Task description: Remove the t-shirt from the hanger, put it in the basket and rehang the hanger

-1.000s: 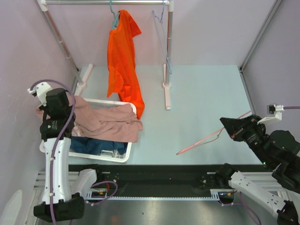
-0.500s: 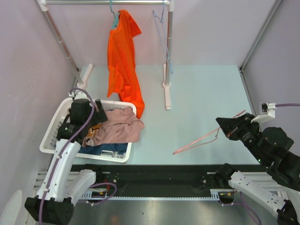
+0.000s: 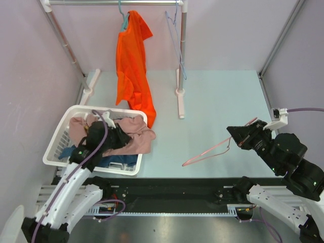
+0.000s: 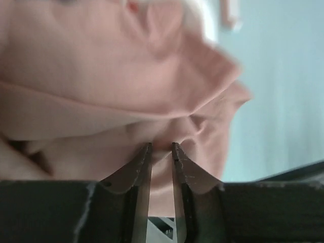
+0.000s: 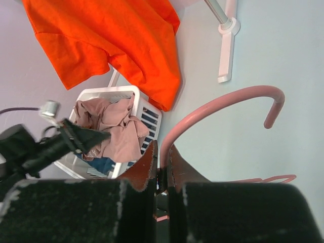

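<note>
Top external view shows the left gripper [image 3: 120, 137] low over a white laundry basket [image 3: 54, 148], its tips pointing at the pink t-shirt [image 3: 137, 135] that lies crumpled inside. Part of the t-shirt is draped over the basket rim just beyond the fingers, and a dark blue garment [image 3: 119, 161] lies beneath the gripper. In the left wrist view the two fingers stand a narrow gap apart, their tips hovering clear of a fold of the pink cloth straight ahead. No cloth is pinched between them. The right gripper [image 3: 237, 134] hangs above the pale blue table [image 3: 223, 96], well apart from the basket, and is clamped tight on the neck of a bare pink hanger [image 3: 210, 153]. The hanger's hook curves out past the fingertips in the right wrist view, and its triangle trails down and away from the fingers toward the table. Far ahead of both grippers, an orange shirt [image 3: 132, 66] hangs from a teal hanger [image 3: 124, 21] on the clothes rail [image 3: 111, 2]. An empty wire hanger [image 3: 175, 43] hangs near the rail's right post.
</note>
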You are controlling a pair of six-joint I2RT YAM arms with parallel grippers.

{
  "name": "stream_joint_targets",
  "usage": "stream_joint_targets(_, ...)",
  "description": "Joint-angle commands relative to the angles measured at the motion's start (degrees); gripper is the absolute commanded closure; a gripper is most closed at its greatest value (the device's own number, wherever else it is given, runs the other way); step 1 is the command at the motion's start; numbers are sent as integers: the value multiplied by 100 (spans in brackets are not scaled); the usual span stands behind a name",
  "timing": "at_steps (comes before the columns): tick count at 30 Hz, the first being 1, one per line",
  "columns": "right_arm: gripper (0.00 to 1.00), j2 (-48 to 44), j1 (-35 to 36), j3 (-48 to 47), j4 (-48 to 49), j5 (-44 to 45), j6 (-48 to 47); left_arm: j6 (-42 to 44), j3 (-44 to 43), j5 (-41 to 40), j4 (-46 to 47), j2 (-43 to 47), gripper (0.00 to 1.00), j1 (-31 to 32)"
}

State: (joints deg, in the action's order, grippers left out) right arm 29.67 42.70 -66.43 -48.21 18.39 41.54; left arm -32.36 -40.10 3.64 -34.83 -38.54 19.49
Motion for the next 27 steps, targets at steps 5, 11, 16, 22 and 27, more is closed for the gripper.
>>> stream_joint_targets(5, 100, -5, 28, 25, 285, -152, 100, -465, 82, -719, -118, -963, 65, -112)
stream_joint_targets(11, 100, 91, 28, 86, 303, -433, -75, -421, -920, -2974, -1289, 92, 34, -112)
stream_joint_targets(16, 100, 355, 19, 131, 619, -1117, -532, 273, -1361, 368, -186, 646, 20, -112)
stream_joint_targets(22, 100, 688, 28, 289, 812, -2242, -1428, -1000, -1158, 3784, 2769, -229, 25, 955)
stream_joint_targets(27, 100, 1110, 46, 245, 602, -2710, -1868, -228, -2386, 2353, 1727, -1294, 17, 3328)
